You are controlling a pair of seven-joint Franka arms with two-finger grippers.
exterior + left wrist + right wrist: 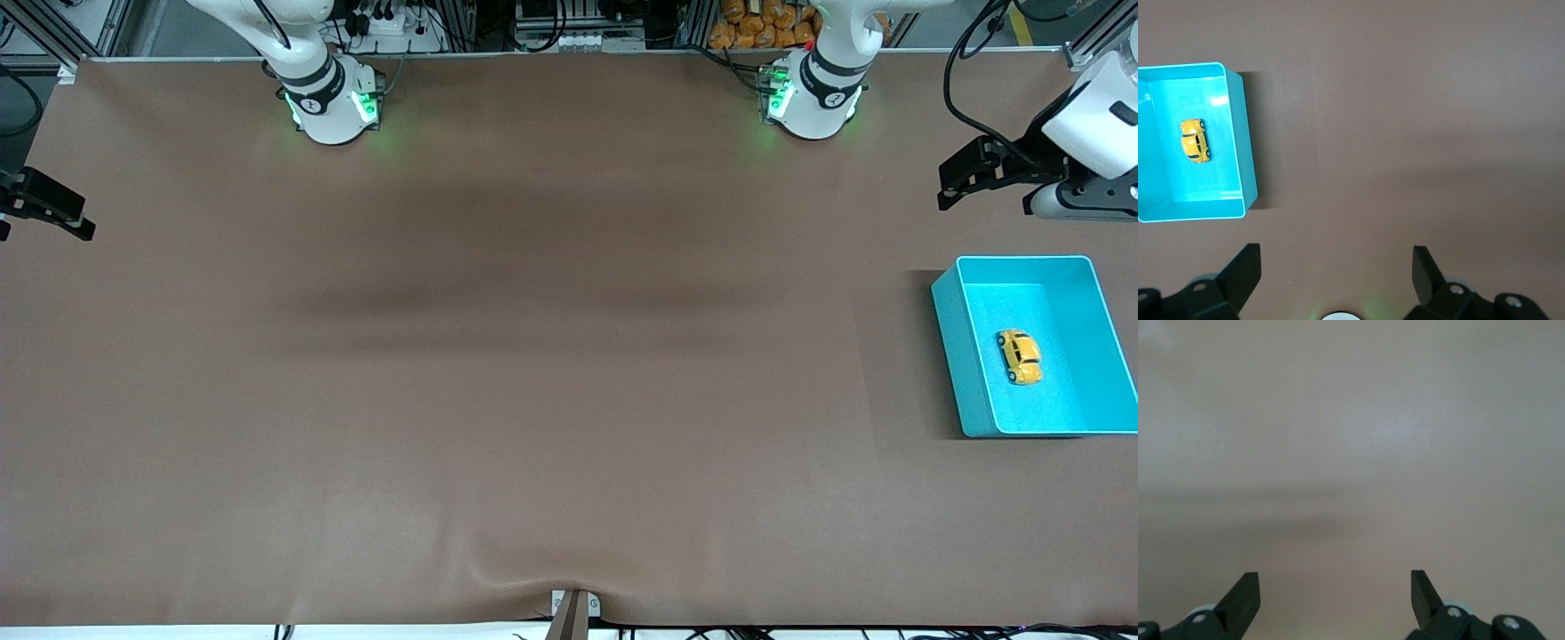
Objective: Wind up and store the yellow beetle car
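Front view shows the car (1019, 356) lying on the floor of the turquoise bin (956, 338), which sits on the brown table (533, 400) at the left arm's end. The car rests on its wheels, apart from the bin's walls, roughly in the middle of the floor.

The left gripper (965, 178) hangs over the table at that same end, beside the bin and not over it. Its wrist view shows its fingers (1245, 267) spread wide with nothing between them, the bin and car lying off to one side below.

The right gripper (49, 213) hangs at the right arm's end of the table. Its jaws stand wide apart as well, over bare table, holding nothing.
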